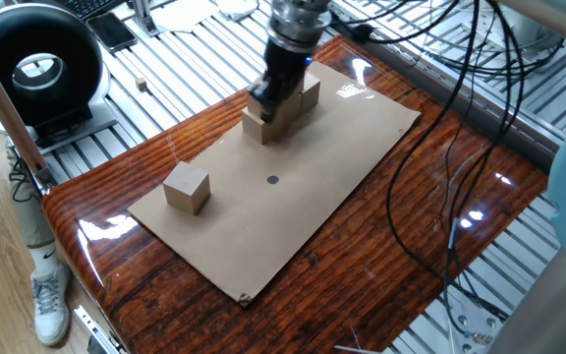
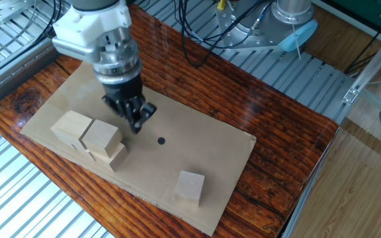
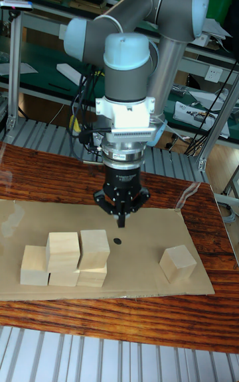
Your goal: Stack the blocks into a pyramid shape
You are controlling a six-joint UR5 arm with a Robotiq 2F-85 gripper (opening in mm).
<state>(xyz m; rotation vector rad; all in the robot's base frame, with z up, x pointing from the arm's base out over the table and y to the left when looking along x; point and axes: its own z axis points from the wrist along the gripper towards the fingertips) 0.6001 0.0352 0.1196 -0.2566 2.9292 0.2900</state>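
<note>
Tall fixed view: gripper [image 3: 121, 220] above, beside stacked blocks [image 3: 65, 259].

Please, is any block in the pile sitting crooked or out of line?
Yes. In the pile, the lower block at the end nearest the gripper is turned, and its corner sticks out past the block on top. The lone block lies apart, not yet stacked.
</note>
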